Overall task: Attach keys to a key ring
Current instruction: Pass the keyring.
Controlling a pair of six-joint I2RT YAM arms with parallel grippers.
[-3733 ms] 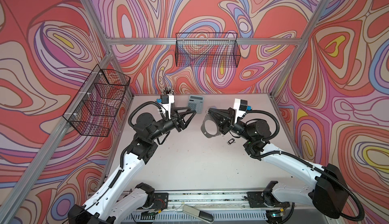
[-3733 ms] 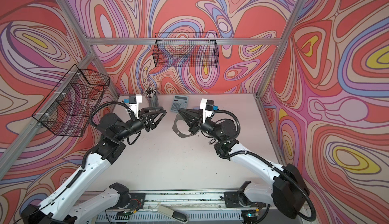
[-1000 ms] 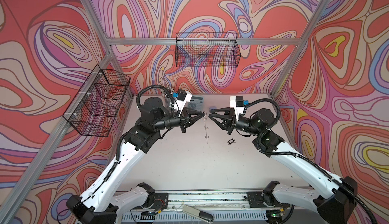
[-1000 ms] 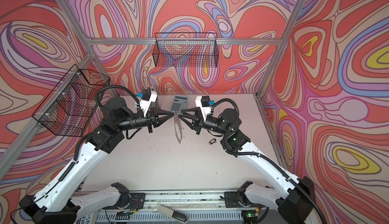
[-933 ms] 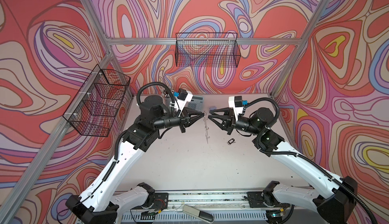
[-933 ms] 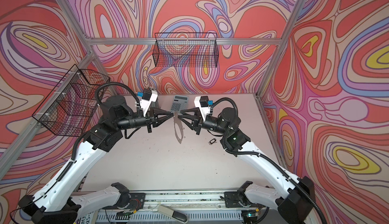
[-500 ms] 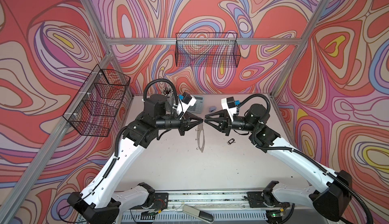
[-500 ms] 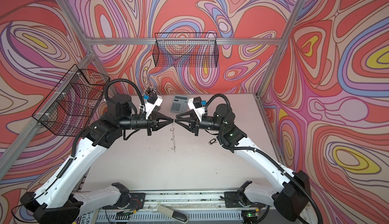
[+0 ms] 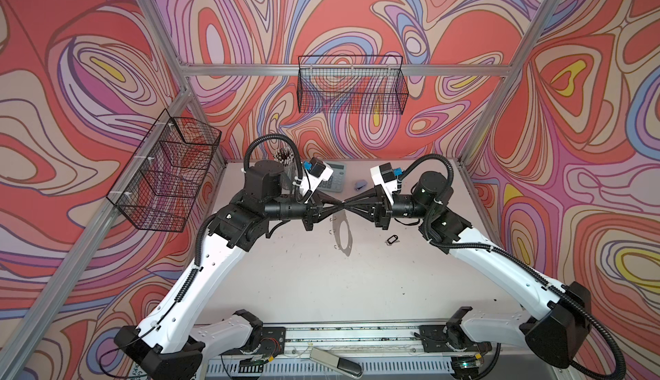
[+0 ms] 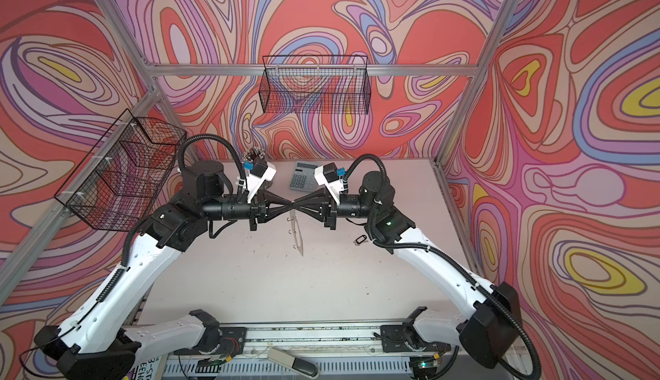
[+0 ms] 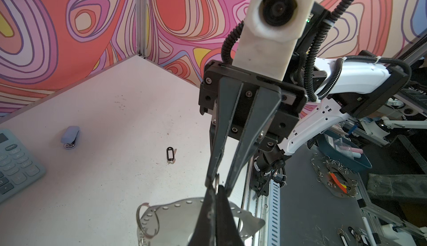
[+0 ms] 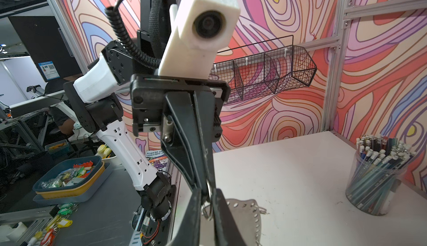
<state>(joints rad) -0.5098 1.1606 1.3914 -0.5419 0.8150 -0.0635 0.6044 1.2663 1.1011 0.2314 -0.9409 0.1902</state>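
Both clamped on key ring point(image 11: 178, 211) rim, left tool point(image 9: 338, 206) firmly, right tool point(image 9: 348, 205) seemingly, keys point(image 9: 391, 239) well clear.

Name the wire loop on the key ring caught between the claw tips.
The wire loop at the key ring's top edge, where left claw and right claw meet. The other loops, such as the side loop, dangle free.

White shell links, black joint housings on left arm point(image 9: 200, 271), right arm point(image 9: 500, 264). Black corrugated cable point(image 12: 126, 40) at each wrist. White blocky camera housing point(image 11: 275, 25), round dark lens. Long tapered black fingers point(image 11: 251, 126), screw-studded black base plates on left gripper point(image 12: 205, 190), right gripper point(image 11: 218, 184).
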